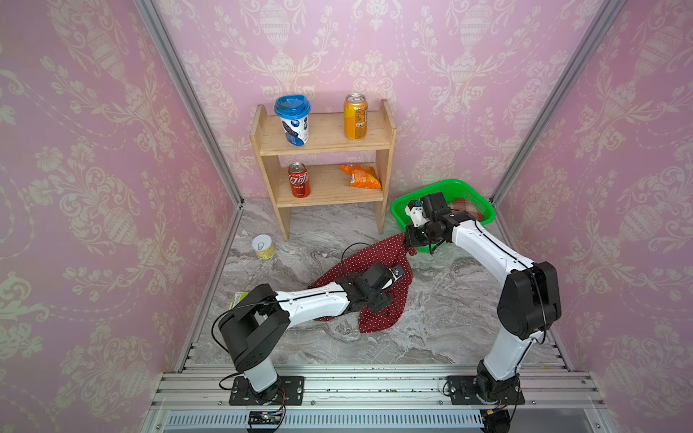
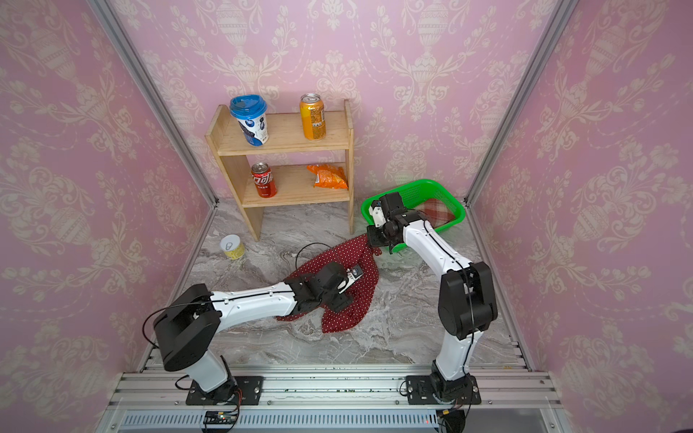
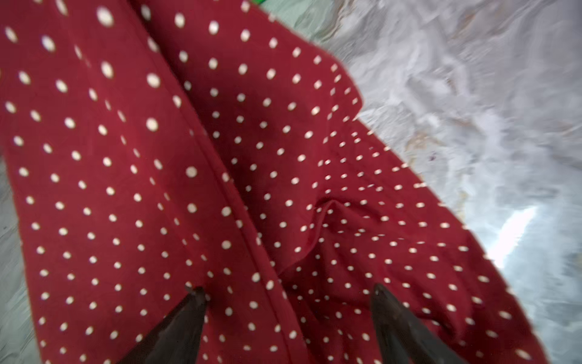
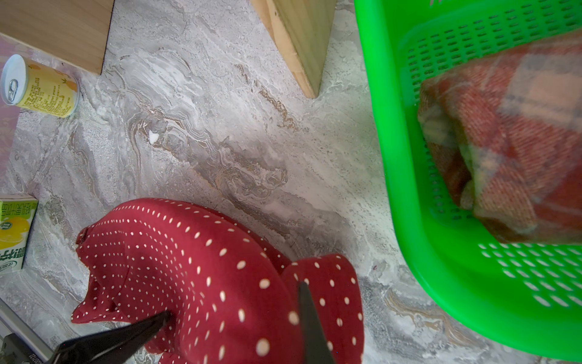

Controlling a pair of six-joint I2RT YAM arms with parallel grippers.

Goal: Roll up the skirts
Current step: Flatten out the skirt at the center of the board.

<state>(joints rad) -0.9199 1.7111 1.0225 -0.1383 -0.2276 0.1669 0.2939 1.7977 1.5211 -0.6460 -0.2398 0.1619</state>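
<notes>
We find the left gripper (image 3: 287, 288) with its fingers apart, holding nothing, just over the dotted skirt (image 1: 375, 258); we cannot tell whether it touches; that skirt lies loose and creased on the table (image 1: 431, 337), not rolled; its far corner stands raised beside the basket (image 1: 450, 183), clamped in the right gripper (image 4: 233, 299); the plaid skirt (image 4: 504, 141) sits bundled inside the basket; we judge one skirt finished, one wholly outstanding.
</notes>
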